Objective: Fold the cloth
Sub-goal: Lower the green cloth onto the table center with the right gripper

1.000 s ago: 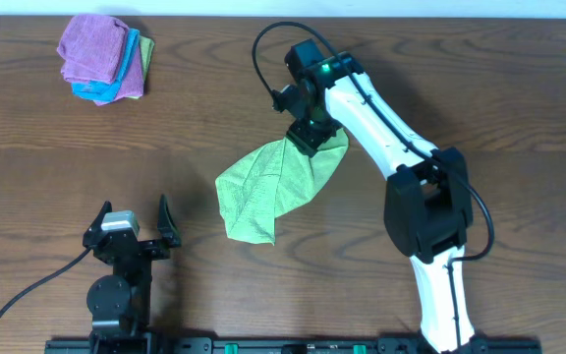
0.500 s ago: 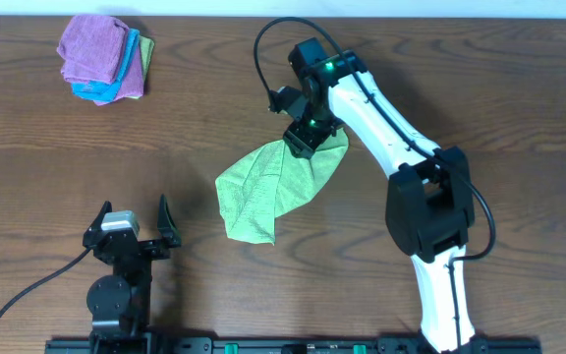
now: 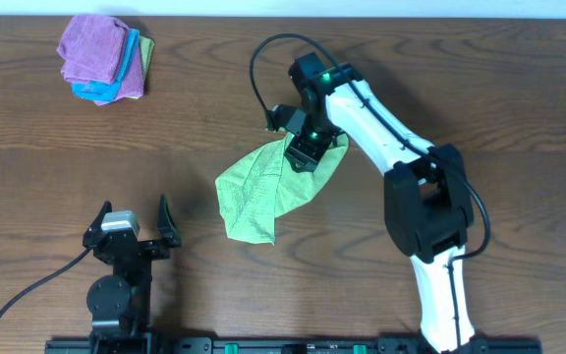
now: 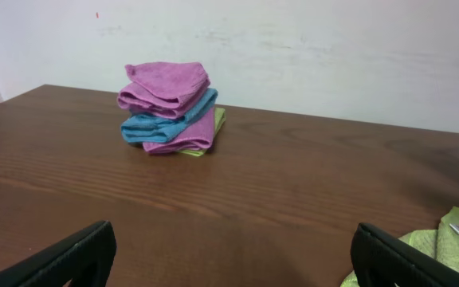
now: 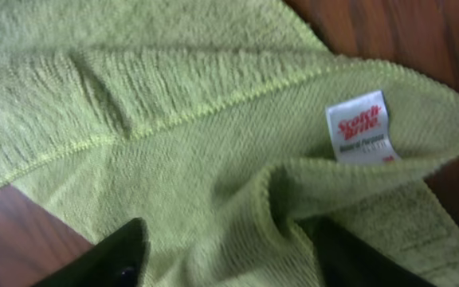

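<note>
The lime-green cloth (image 3: 263,187) lies crumpled on the table's middle, and it fills the right wrist view (image 5: 174,135). Its white tag (image 5: 361,126) lies face up near the upper right corner. My right gripper (image 3: 303,150) is low over the cloth's upper right part. Its fingers (image 5: 233,259) are open and stand either side of a raised fold of the cloth. My left gripper (image 3: 131,228) is open and empty near the front left, away from the cloth. In the left wrist view (image 4: 233,263) its fingers frame bare table, with a corner of the cloth (image 4: 453,243) at the far right.
A stack of folded purple, light-blue and green cloths (image 3: 101,59) sits at the back left corner, also in the left wrist view (image 4: 170,108). A black cable loops above the right arm (image 3: 263,59). A white wall stands behind the table.
My right gripper has moved a little down and toward the front, lower onto the cloth's upper right part. The cloth's outline and the left arm look the same.
</note>
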